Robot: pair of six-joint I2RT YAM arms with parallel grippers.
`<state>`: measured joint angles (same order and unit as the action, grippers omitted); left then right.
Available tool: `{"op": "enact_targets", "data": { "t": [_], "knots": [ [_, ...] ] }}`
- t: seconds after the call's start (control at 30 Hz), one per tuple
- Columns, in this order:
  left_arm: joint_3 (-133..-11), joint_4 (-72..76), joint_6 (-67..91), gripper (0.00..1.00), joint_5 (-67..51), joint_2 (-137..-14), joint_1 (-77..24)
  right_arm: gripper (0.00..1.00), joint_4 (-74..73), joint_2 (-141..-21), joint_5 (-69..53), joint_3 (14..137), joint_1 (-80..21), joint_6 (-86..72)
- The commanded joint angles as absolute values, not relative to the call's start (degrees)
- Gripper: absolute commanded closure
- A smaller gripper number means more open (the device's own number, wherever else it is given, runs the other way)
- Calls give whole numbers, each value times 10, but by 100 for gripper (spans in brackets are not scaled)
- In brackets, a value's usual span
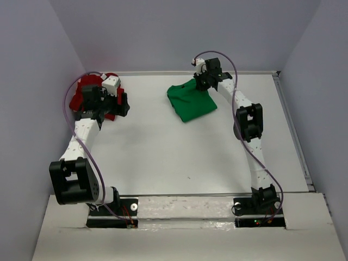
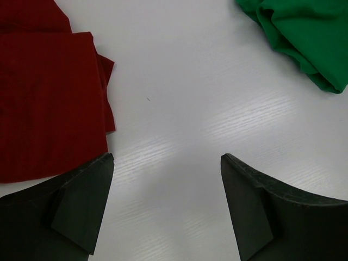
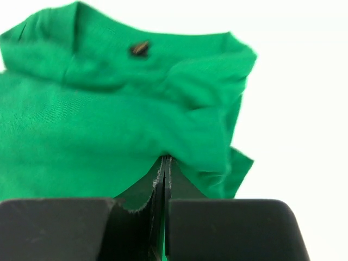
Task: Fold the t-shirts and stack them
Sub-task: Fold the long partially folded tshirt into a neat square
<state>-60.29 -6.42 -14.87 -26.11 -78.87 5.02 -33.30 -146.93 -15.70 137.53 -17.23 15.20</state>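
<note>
Fingers of left gripper [image 2: 166,163]: spread wide with nothing between them. Bare table [image 1: 163,157] shows through the gap, and red cloth lies just beside the left-hand finger.
Fingers of right gripper [image 3: 165,163]: pressed together, pinching a thin edge of green cloth at their tips.
Red t-shirt [image 2: 49,103]: at the far left of the table, under and beside the left arm. The wrist view shows flat layers with straight edges, so it looks at least partly folded. The arm hides much of it in the top view.
Green t-shirt [image 1: 191,103]: at the far middle-right, gathered into a rough, compact block. Its far right corner rises toward the right gripper, and the cloth there is bunched and wrinkled.
Done so far: judging from how they lie, each shirt is reduced to a smaller bundle, but neither looks like a neat, finished fold. The task seems roughly midway.
Stacking: not yet done. The two shirts are well apart, with open table between them.
Step in hand: probably a fold or a drag of the green one by its pinched edge, while the left gripper is free.
Left to do: finish and tidy the folds, then set one shirt on the other.
</note>
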Motion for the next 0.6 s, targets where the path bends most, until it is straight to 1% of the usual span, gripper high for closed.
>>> {"op": "enact_targets", "data": {
  "t": [0.0, 0.17, 0.37, 0.5, 0.57],
  "knots": [
    [-585, -48, -158, 10, -265, -760, 58, 100, -244, -1445, -99, 1392, -180, 147],
    [-579, -42, -158, 10, -269, -751, 60, 100, -226, -1444, -86, 1401, -185, 156],
    [-565, -32, -155, 9, -272, -733, 68, 100, -219, -1429, -69, 1382, -192, 177],
    [-564, -30, -151, 7, -274, -722, 76, 100, -221, -1393, -62, 1370, -197, 194],
    [-563, -29, -148, 6, -281, -719, 81, 100, -226, -1344, -59, 1342, -208, 213]
  ]
}}
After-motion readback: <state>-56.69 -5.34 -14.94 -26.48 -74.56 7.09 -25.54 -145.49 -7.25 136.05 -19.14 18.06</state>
